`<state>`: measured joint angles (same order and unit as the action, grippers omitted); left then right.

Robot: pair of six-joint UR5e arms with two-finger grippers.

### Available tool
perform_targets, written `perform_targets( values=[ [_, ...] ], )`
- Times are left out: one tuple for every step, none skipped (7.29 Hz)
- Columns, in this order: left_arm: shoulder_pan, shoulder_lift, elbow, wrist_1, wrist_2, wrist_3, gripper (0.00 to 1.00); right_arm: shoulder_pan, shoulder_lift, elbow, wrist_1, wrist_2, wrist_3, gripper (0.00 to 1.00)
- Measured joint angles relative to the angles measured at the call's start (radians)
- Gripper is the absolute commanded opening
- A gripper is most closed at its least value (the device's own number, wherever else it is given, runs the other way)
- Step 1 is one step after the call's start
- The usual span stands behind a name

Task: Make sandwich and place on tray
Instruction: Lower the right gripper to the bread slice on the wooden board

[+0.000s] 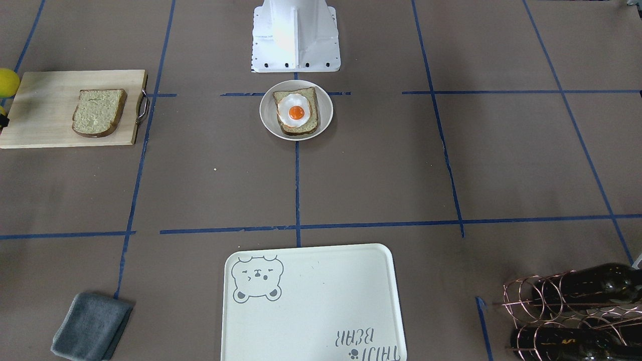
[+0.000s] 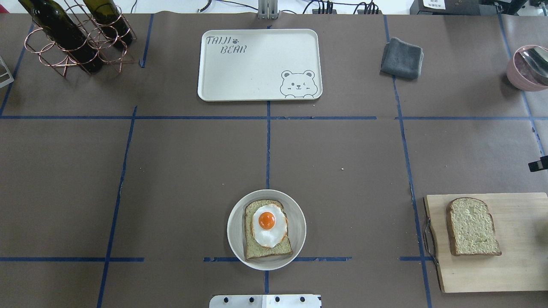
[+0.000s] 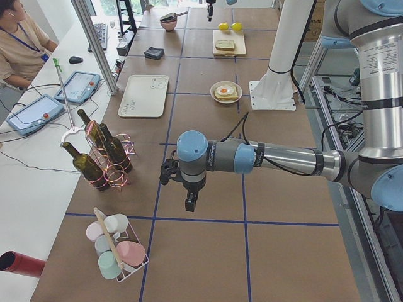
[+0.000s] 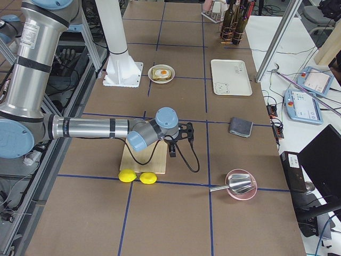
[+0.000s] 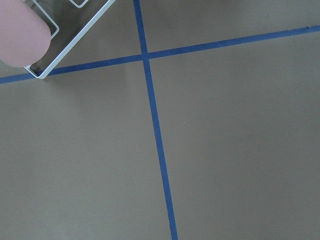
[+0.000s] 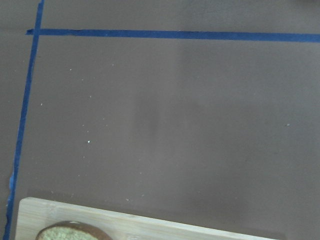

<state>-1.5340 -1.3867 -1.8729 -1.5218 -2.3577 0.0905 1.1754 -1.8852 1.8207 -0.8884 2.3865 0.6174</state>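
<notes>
Jaws both well apart from sandwich (image 2: 267, 229), tray (image 2: 257, 64)

The left arm (image 3: 286, 160) and right arm (image 4: 85, 128) were silver tubes with pale blue joint caps. Black cables looped behind the black left tool (image 3: 189, 202) and right tool (image 4: 172, 151). The white base (image 1: 296, 40) showed dark screws.

Matt brown paper-like table cover (image 2: 171, 179); smooth cream plastic-looking tray (image 2: 257, 68); pale bare-wood cutting board (image 2: 518, 265); soft grey folded cloth (image 2: 401, 58)

Opposed overhead and front cameras share the tray (image 2: 257, 68).
</notes>
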Motion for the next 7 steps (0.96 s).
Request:
perform_targets(
  values=[
    [0.0, 0.0, 0.0, 0.0, 0.0, 0.0, 1.0, -0.076, -0.02, 0.001, 0.09, -0.04, 0.079, 1.0],
    [0.0, 0.0, 0.0, 0.001, 0.0, 0.0, 1.0, -0.139, -0.035, 0.001, 0.157, -0.076, 0.14, 1.0],
    [0.0, 0.0, 0.0, 0.001, 0.0, 0.0, 1.0, -0.2, -0.045, -0.002, 0.219, -0.113, 0.223, 0.98],
    [0.0, 0.0, 0.0, 0.002, 0.0, 0.0, 1.0, -0.267, -0.052, -0.003, 0.285, -0.165, 0.313, 0.88],
    [0.0, 0.0, -0.001, 0.002, 0.0, 0.0, 1.0, -0.333, -0.061, -0.004, 0.333, -0.223, 0.385, 0.81],
    [0.0, 0.0, -0.001, 0.002, 0.0, 0.0, 1.0, -0.384, -0.075, -0.004, 0.361, -0.266, 0.425, 0.76],
    [0.0, 0.0, -0.001, 0.002, 0.0, 0.0, 1.0, -0.416, -0.089, -0.004, 0.378, -0.29, 0.441, 0.73]
  ],
)
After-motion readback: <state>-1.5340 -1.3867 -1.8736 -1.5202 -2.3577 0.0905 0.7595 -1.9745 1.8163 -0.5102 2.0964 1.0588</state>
